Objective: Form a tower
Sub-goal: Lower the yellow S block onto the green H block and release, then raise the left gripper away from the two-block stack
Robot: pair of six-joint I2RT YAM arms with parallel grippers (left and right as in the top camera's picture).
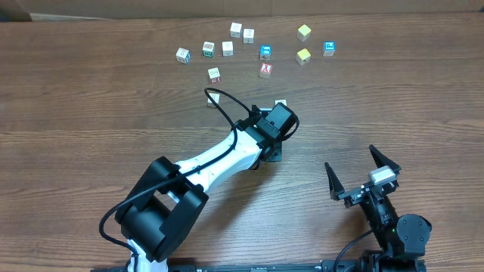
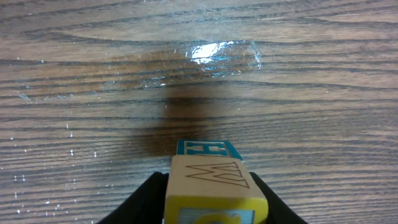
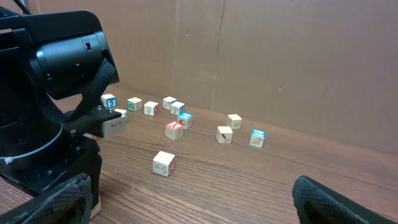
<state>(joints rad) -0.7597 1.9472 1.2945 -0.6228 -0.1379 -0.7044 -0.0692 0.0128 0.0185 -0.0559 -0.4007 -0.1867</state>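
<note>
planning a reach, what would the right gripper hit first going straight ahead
Probably the lone cube, slightly left of centre; height unclear, it might pass over.

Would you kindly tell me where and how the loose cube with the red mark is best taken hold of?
Grip the red-marked cube by its left and right faces, as the overhead view shows them, coming straight down. It lies flat with those sides clear, while a blue-marked cube sits close behind its far face.
</note>
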